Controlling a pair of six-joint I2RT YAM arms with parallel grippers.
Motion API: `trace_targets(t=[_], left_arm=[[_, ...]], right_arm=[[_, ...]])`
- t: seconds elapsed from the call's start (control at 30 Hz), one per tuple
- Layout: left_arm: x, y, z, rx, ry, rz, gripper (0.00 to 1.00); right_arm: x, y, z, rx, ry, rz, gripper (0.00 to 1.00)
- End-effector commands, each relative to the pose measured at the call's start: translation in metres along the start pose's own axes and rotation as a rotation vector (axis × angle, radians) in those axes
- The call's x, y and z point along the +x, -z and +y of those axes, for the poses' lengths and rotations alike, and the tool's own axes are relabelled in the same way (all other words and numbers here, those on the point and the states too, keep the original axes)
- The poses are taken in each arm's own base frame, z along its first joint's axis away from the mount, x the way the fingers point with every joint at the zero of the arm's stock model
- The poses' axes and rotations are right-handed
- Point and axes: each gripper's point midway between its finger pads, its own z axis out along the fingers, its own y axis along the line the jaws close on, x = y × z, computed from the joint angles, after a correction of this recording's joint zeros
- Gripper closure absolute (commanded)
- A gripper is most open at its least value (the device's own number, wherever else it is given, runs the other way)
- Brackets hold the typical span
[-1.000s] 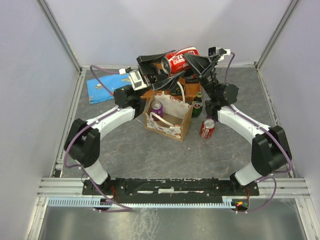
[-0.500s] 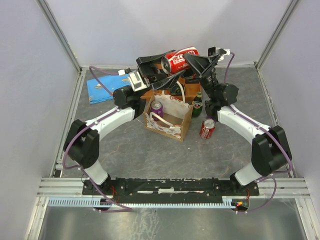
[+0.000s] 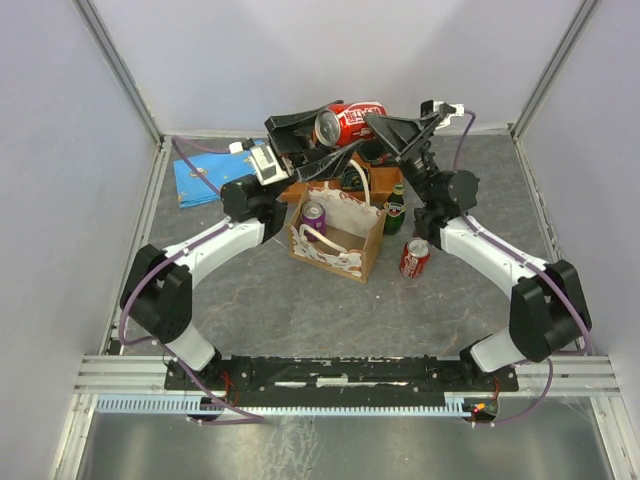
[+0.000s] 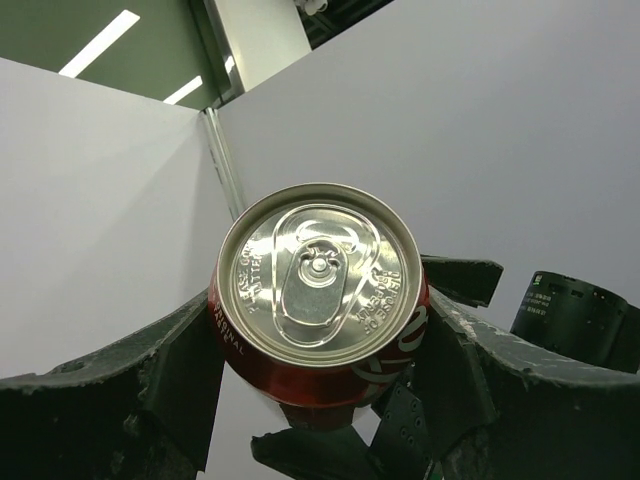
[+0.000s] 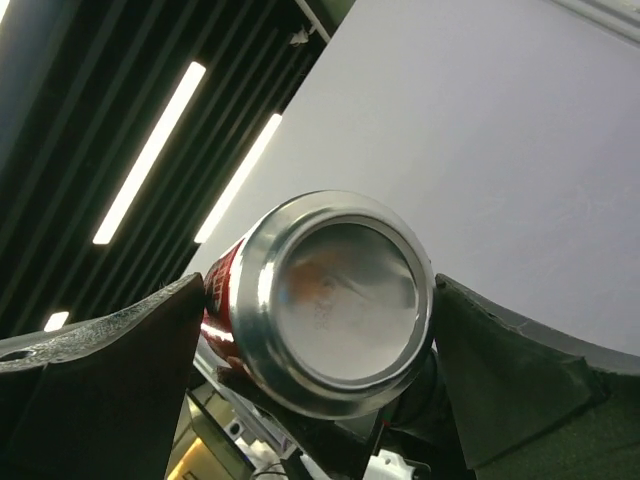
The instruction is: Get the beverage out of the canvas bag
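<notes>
A red cola can (image 3: pixel 352 122) is held in the air, lying on its side, above the back of the table. My left gripper (image 3: pixel 332 136) grips its top end and my right gripper (image 3: pixel 380 126) is open around its bottom end. In the left wrist view the can's lid (image 4: pixel 318 275) faces the camera, with both fingers of the left gripper (image 4: pixel 320 335) against its sides. In the right wrist view its bare base (image 5: pixel 340 290) sits between the fingers of the right gripper (image 5: pixel 320 300), which are open. The cream canvas bag (image 3: pixel 345 250) stands open below, with a purple can (image 3: pixel 314 216) inside.
A second red can (image 3: pixel 414 257) stands on the table right of the bag. A green bottle (image 3: pixel 396 208) stands behind it, by an orange wooden tray (image 3: pixel 372 186). A blue cloth (image 3: pixel 198 182) lies at the back left. Metal rails edge the table.
The left gripper and the red can have shifted slightly to the left together, and the right gripper has opened. The bag and the other drinks have not moved.
</notes>
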Motion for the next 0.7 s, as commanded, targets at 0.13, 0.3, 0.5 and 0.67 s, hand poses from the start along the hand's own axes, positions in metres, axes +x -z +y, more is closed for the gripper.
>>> trace_targets(t=[0.13,0.3,0.5,0.67], left_arm=[[-0.086,-0.012,0.010,-0.067,-0.144,-0.203,0.97],[-0.067,0.001,0.015,-0.125,-0.155,-0.091,0.97],[-0.049,0.014,0.013,-0.136,-0.143,0.035,0.97],[-0.004,0.038,-0.004,-0.125,-0.034,0.231,0.97]], right_arm=[[0.005,0.016,0.009,0.117,0.270,0.015,0.01],[-0.011,0.041,0.014,0.315,0.533,-0.043,0.01],[-0.048,0.088,0.020,0.596,0.779,-0.163,0.01],[-0.084,0.128,0.028,0.883,0.996,-0.228,0.01]])
